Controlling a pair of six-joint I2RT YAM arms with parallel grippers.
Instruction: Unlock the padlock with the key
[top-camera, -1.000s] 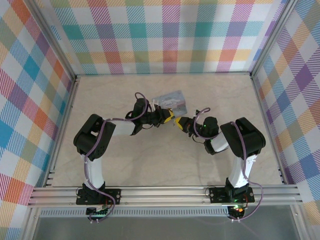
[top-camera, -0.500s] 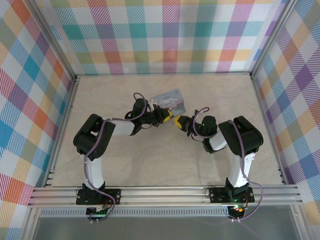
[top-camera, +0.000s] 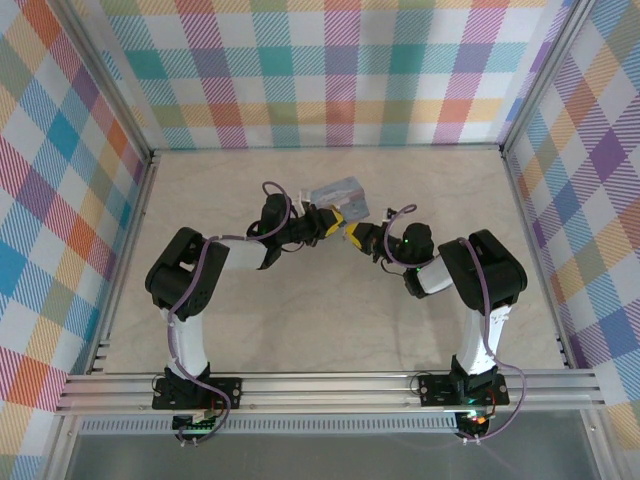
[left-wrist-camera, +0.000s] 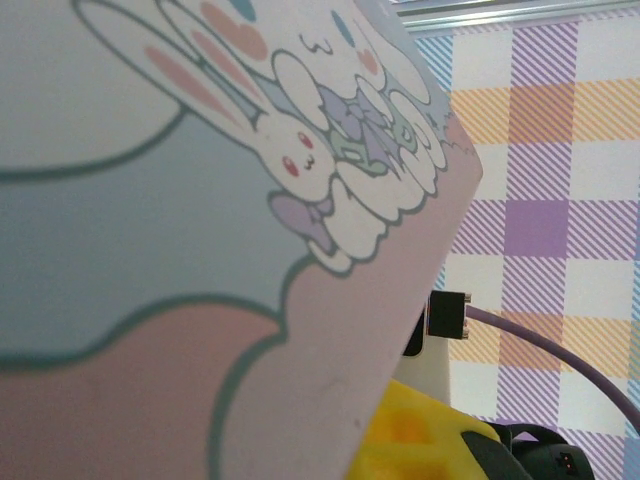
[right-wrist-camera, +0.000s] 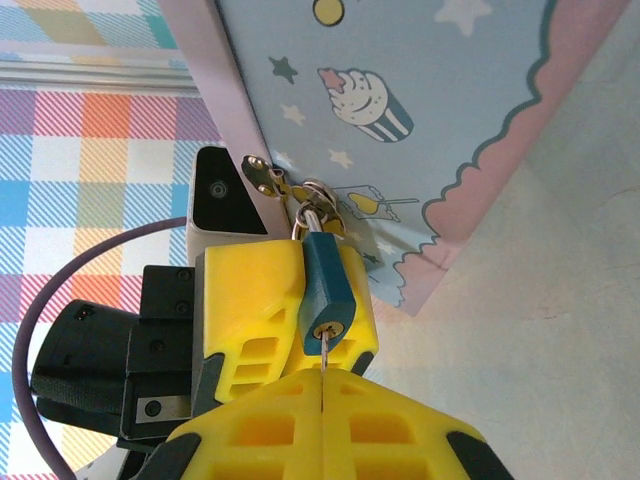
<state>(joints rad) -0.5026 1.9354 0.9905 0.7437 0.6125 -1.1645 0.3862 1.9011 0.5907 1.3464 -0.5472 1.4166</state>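
The cartoon-printed box (right-wrist-camera: 400, 120) is tilted near the left gripper (top-camera: 330, 222), which is closed on the padlock. The right gripper (right-wrist-camera: 322, 392) is closed on the key (right-wrist-camera: 323, 358). The padlock (right-wrist-camera: 328, 285) is hung from the box's hasp (right-wrist-camera: 262, 172), directly ahead, its long axis matched by the key, tip at the keyhole (right-wrist-camera: 323, 330).

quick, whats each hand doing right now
Left hand: closed on the padlock.
Right hand: closed on the key, whose blade is in the padlock's keyhole.
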